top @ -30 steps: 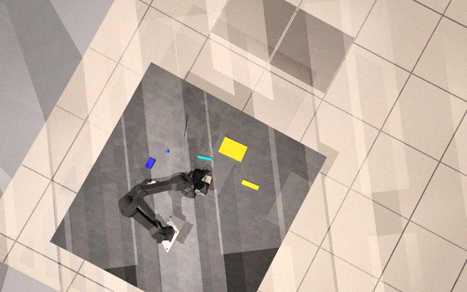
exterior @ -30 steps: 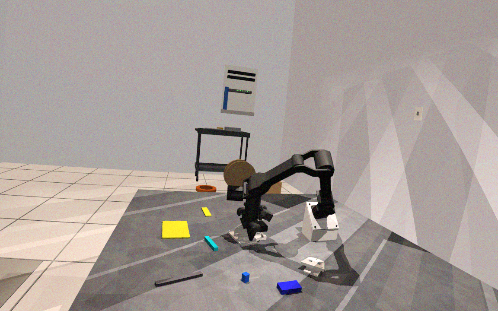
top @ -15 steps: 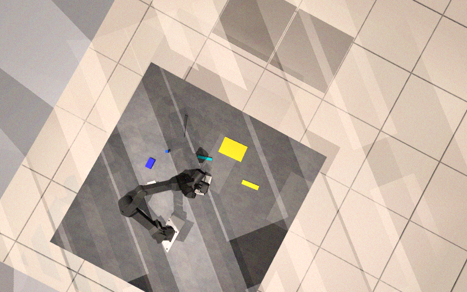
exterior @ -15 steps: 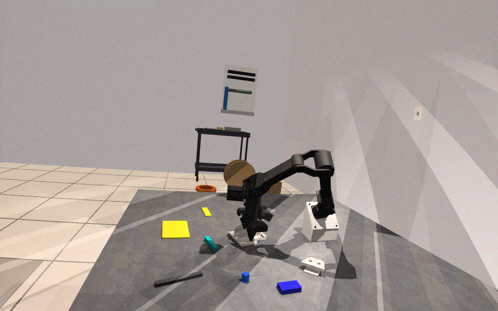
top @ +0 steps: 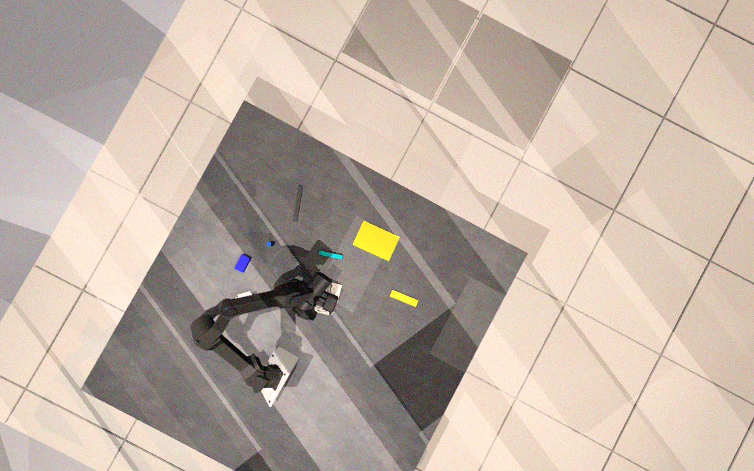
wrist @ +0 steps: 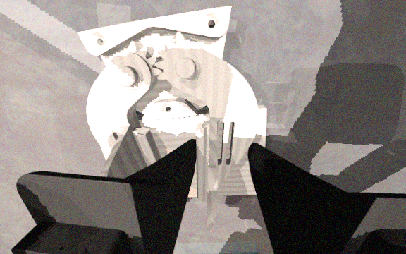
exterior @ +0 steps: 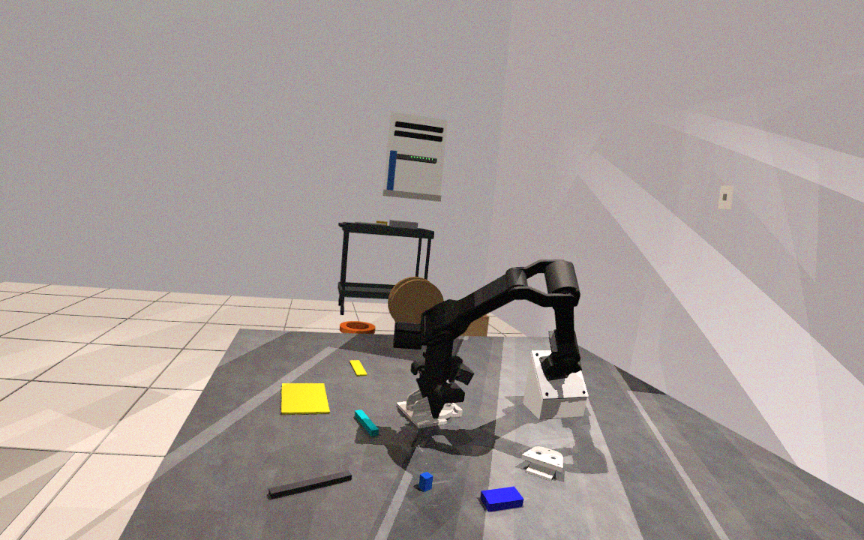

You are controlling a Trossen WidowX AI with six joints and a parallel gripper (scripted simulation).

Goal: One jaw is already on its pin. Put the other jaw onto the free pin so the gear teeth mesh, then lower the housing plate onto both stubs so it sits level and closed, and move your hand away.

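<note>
The white gripper base (wrist: 189, 22) (top: 337, 290) lies on the table. In the wrist view the left white jaw (wrist: 99, 102) surrounds one round pin (wrist: 130, 75), and the right jaw (wrist: 213, 79) surrounds the other pin (wrist: 186, 68). Their teeth meet between the pins; whether they mesh fully or the right jaw sits fully down is unclear. My gripper (wrist: 222, 147) (exterior: 436, 411) is shut on the right jaw's slotted lower part, low over the base. The white housing plate (exterior: 544, 457) (top: 243, 294) lies apart from the base, tilted, with two holes showing in the exterior view.
A yellow sheet (top: 376, 240) (exterior: 304, 398), a cyan bar (top: 330, 254) (exterior: 366, 423), a yellow bar (top: 404, 297) (exterior: 357, 367), a dark bar (top: 298, 203) (exterior: 310, 485), a small blue cube (exterior: 425, 481) and a blue block (top: 243, 263) (exterior: 502, 498) lie around the base.
</note>
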